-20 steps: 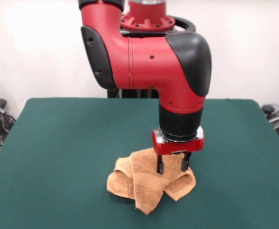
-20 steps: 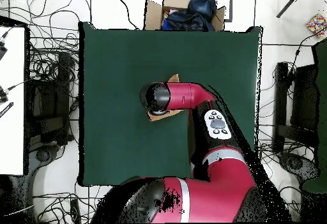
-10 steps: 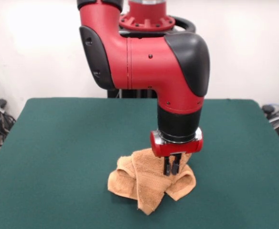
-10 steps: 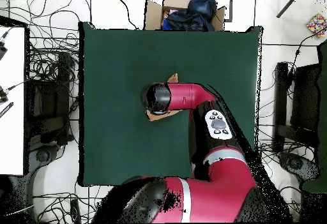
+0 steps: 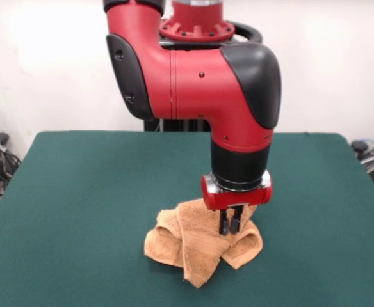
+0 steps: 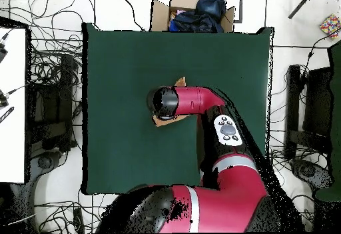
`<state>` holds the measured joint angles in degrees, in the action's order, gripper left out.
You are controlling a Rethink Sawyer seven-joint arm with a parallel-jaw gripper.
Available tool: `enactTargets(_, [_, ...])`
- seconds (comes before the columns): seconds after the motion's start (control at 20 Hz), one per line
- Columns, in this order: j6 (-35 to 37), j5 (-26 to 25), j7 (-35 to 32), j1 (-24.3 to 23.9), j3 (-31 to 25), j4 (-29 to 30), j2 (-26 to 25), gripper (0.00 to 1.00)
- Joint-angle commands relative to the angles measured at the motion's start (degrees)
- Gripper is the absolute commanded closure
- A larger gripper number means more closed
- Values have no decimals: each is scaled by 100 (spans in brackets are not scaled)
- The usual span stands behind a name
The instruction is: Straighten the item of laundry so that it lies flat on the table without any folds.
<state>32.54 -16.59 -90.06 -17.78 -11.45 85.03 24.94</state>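
My gripper [image 5: 230,225] is down on the washcloth [image 5: 196,246], and its two black fingers stand close together with a pinch of the orange-tan terry between them, near the top of the heap on the side toward my pedestal. The washcloth lies crumpled on the green table [image 5: 78,192], a little in front of the middle in the front view, with several folds: one lobe rolled under at the picture's left, one long flap that hangs forward to a point, and one rounded lobe at the right. I think the main danger is that I have taken more than one layer in this pinch; if I lift and pull now, the layers will travel together and the cloth will only move as a bundle, not open. Also the hold seems to be in the middle of a fold and not at a corner, so a pull may make a new crease or drag the whole heap across the felt. If the pinch is shallow, the terry may slip out when I rise. The front view shows the fingers and the shape of the folds; the overhead view does not, because my arm [image 6: 193,101] covers almost all, and only small tan corners [image 6: 180,81] show beside it. But the overhead view shows that the heap is well away from every edge of the table.
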Motion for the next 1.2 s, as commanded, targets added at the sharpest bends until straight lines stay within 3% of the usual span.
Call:
enactTargets(0.05, [-45, -196, -195, -81, -120, 192, 114, 100])
enactTargets(0.45, [749, 149, -101, -140, -228, 651, 1082, 100])
enactTargets(0.9, [1073, 188, -44, -211, -281, 711, 1390, 100])
enactTargets(1.15, [719, 160, -55, -306, -412, 928, 1496, 100])
enactTargets(1.2, [630, 100, -32, -314, -432, 942, 1501, 0])
